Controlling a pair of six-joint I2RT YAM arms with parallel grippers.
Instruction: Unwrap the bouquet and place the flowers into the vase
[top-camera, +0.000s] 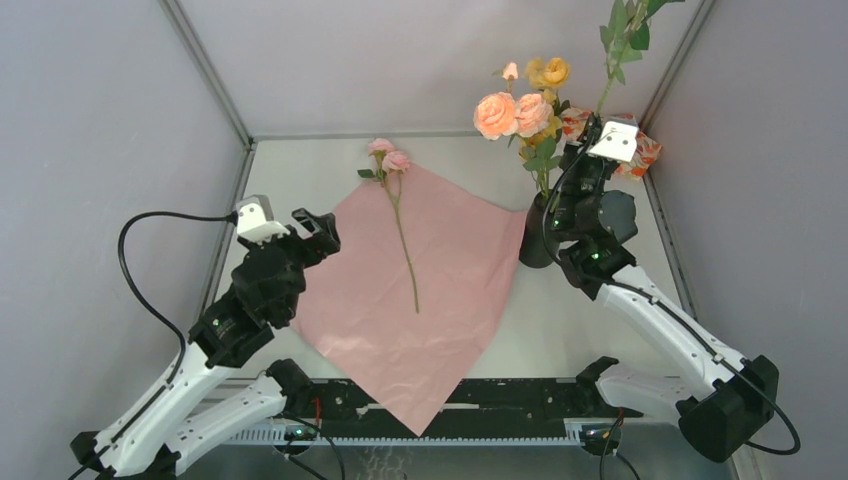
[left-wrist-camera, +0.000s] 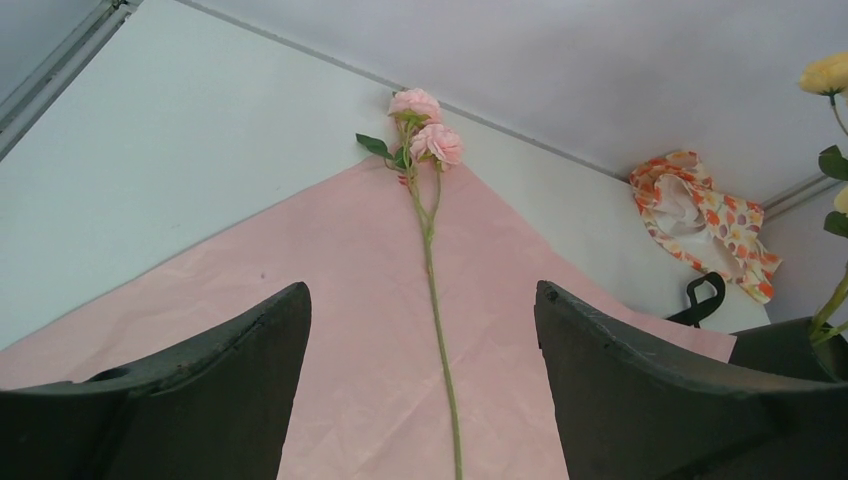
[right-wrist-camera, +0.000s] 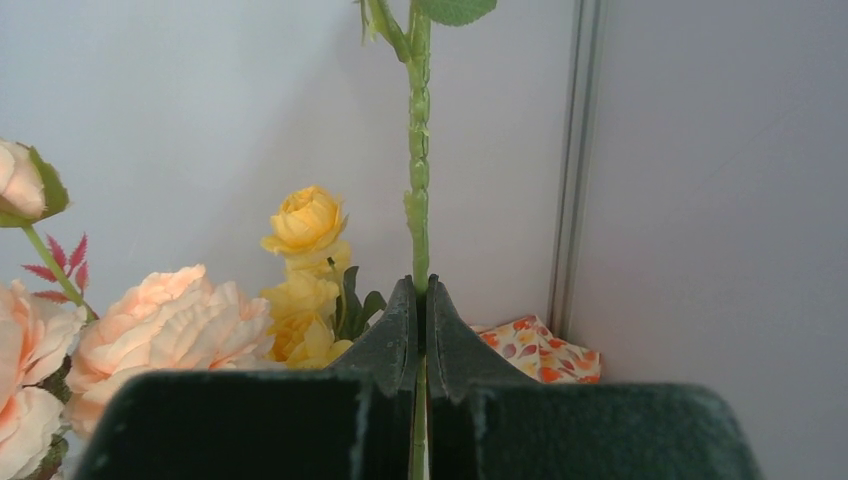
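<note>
Above the white table, the right gripper points upward, clamped on a flower stem; the left gripper hovers, wide open, pink paper beneath.

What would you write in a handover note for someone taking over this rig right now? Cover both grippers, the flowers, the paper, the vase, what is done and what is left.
Left gripper: open, empty, over the left part of the pink paper.
Right gripper: shut on an upright green stem, raised beside the bunch; its lower end is hidden.
Vase: at the paper's right corner, holding peach and yellow flowers.
Done: paper opened flat, several flowers in the vase.
Left: probably lower the held stem in, then fetch the pink flower lying on the paper.
</note>
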